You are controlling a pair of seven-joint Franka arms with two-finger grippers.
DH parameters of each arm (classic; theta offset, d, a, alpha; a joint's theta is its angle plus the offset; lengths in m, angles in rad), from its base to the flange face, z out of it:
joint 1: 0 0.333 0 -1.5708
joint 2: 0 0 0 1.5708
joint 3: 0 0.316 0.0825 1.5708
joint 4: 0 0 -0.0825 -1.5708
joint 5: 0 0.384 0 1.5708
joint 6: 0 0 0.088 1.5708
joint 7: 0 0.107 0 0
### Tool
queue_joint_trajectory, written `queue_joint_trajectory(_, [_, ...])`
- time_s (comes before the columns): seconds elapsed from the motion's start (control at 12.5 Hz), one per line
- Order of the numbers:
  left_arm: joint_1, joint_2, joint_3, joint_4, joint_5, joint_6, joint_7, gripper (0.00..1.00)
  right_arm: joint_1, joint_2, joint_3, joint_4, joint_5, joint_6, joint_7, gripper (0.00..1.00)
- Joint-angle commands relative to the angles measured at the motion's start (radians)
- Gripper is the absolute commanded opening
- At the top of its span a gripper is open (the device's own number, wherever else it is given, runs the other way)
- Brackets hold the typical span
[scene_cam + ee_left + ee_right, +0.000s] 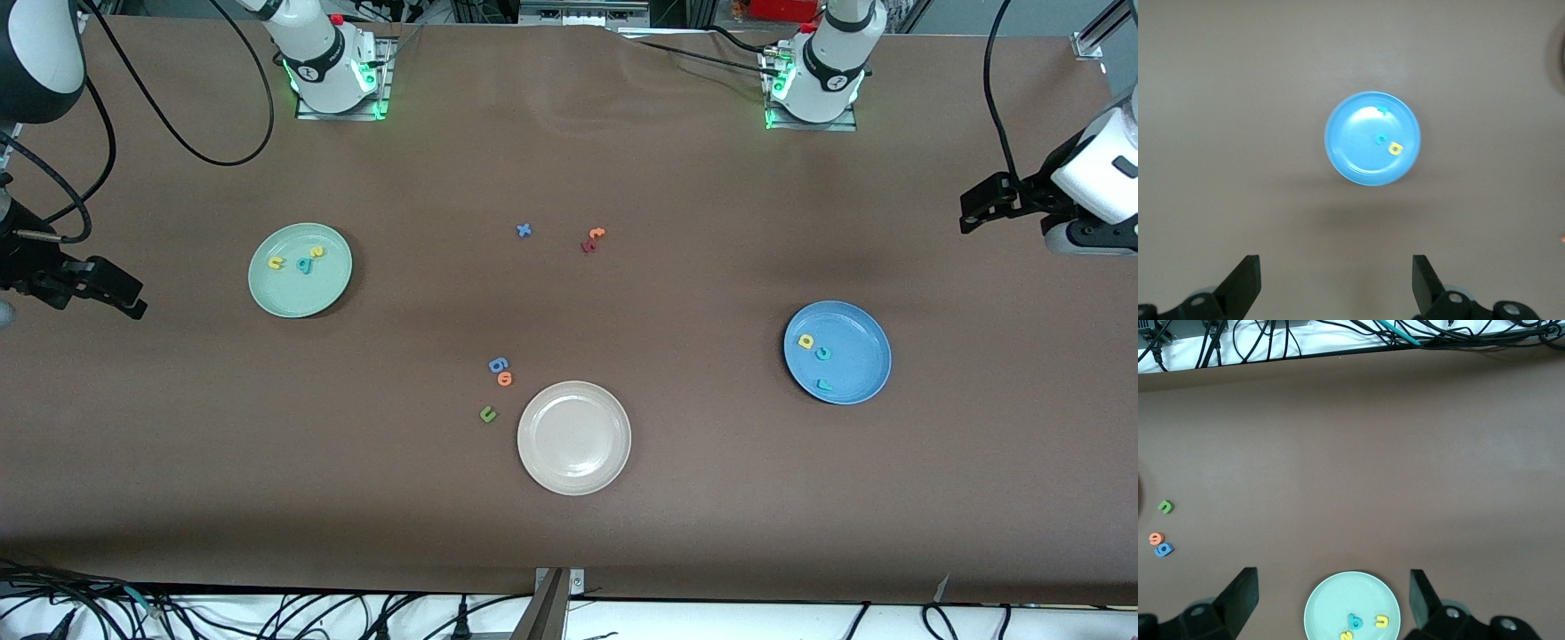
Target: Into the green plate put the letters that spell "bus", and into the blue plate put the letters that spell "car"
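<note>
The green plate (307, 298) holds a yellow u (276, 263), a teal b (305, 265) and a yellow s (317, 252). In the blue plate (858, 356) lie a yellow a (806, 341), a teal c (823, 354) and a teal r (824, 385). My right gripper (129, 300) hangs open and empty high over the right arm's end of the table; its wrist view shows the green plate (1331, 613) below. My left gripper (973, 209) hangs open and empty over the left arm's end, with the blue plate (1358, 147) in its wrist view.
An empty beige plate (574, 480) lies nearest the front camera. Beside it are a green u (488, 413), an orange o (505, 379) and a blue 6-like letter (498, 364). A blue x (524, 230), an orange t (597, 233) and a dark red letter (588, 245) lie mid-table.
</note>
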Motion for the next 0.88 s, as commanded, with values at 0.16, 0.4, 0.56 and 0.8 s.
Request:
queue_joint_trajectory(0.16, [-0.022, -0.028, 0.050, -0.039, -0.045, 0.016, 0.000, 1.00, -0.007, -0.006, 0.002, 0.004, 0.020, -0.003, -0.013, 1.00])
queue_joint_trajectory(0.4, [-0.016, -0.017, 0.049, -0.034, -0.047, 0.009, -0.003, 1.00, -0.007, -0.005, 0.002, 0.004, 0.020, -0.003, -0.013, 1.00])
queue_joint_trajectory(0.56, [-0.007, -0.017, 0.049, -0.033, -0.045, 0.007, 0.007, 1.00, -0.007, -0.005, 0.002, 0.004, 0.020, -0.003, -0.010, 1.00])
queue_joint_trajectory(0.8, [-0.008, -0.016, 0.044, -0.033, -0.041, 0.007, 0.005, 1.00, -0.007, -0.006, 0.002, 0.004, 0.019, -0.003, -0.005, 1.00])
